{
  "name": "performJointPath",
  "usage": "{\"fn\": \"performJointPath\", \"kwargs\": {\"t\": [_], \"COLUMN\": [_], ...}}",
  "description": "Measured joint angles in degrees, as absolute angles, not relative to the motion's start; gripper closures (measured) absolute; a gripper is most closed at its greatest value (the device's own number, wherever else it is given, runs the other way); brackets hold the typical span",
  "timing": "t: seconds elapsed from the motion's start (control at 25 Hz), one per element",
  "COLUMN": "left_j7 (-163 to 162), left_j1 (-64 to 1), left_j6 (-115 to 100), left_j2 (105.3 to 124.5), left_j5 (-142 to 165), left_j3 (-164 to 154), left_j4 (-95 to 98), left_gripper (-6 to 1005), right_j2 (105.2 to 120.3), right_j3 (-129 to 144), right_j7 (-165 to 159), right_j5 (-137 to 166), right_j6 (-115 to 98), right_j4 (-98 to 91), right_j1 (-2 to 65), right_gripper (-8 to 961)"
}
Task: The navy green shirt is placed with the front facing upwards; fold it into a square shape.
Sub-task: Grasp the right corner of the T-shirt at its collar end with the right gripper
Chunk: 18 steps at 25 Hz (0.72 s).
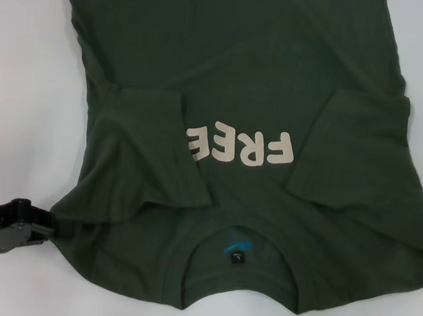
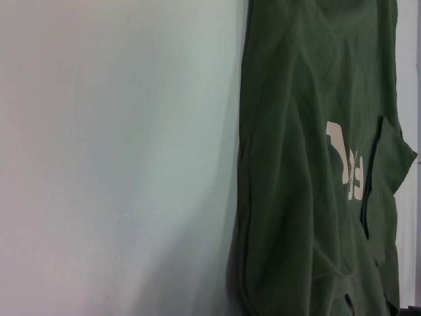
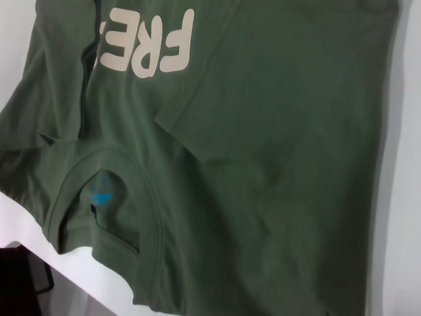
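At the left gripper: fingers at the shirt's shoulder edge; grip cannot be told.
Shirt: navy green shirt flat on table, beside fingers.
Done: both sleeves folded inward.
Left: body folds.
Right gripper: unseen.

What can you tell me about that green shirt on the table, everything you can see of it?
The navy green shirt is dark olive, soft like cotton, lying front up on a white table, collar nearest the robot. Both short sleeves are folded in over the chest; the left one hides part of the cream "FREE" lettering. A blue mark and small label show inside the collar. The left gripper sits at its shoulder edge.
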<state>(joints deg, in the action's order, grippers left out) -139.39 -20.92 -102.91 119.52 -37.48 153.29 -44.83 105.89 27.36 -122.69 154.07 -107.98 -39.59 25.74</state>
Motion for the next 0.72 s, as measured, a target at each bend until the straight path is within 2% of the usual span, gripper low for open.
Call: {"fn": "performJointPath", "kwargs": {"t": [0.72], "left_j7": [-139.48], "left_j1": [-20.84], "left_j6": [-102.82], "left_j2": [119.52], "left_j5": [-37.44], "left_j3": [153.44], "left_j4": [-44.77], "left_gripper": [969], "right_j2": [106.77], "right_j3": [28.16], "right_j7": [-122.81], "right_j5": [154.26], "right_j6": [-106.39], "right_j4": [-39.46], "right_j1": [26.19], "right_gripper": [72]}}
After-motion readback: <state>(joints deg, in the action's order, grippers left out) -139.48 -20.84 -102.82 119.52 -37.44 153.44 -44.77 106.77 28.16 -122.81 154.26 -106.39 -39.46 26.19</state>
